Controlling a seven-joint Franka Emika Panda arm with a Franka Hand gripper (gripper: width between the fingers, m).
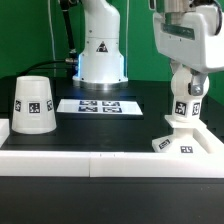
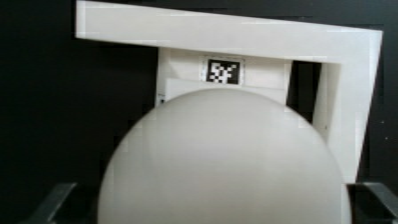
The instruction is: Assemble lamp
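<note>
Apparently clamped round the bulb (image 1: 180, 108), base (image 1: 187, 143) directly beneath the gripper (image 1: 186, 88), risked jamming crooked if pressed down tilted.

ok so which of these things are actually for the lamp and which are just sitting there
Lamp job: white flat angular plastic base; white round-headed plastic bulb; white tapered cup-like plastic shade.
Just there: thin flat white marker board; white robot pedestal with triangle sticker.
</note>
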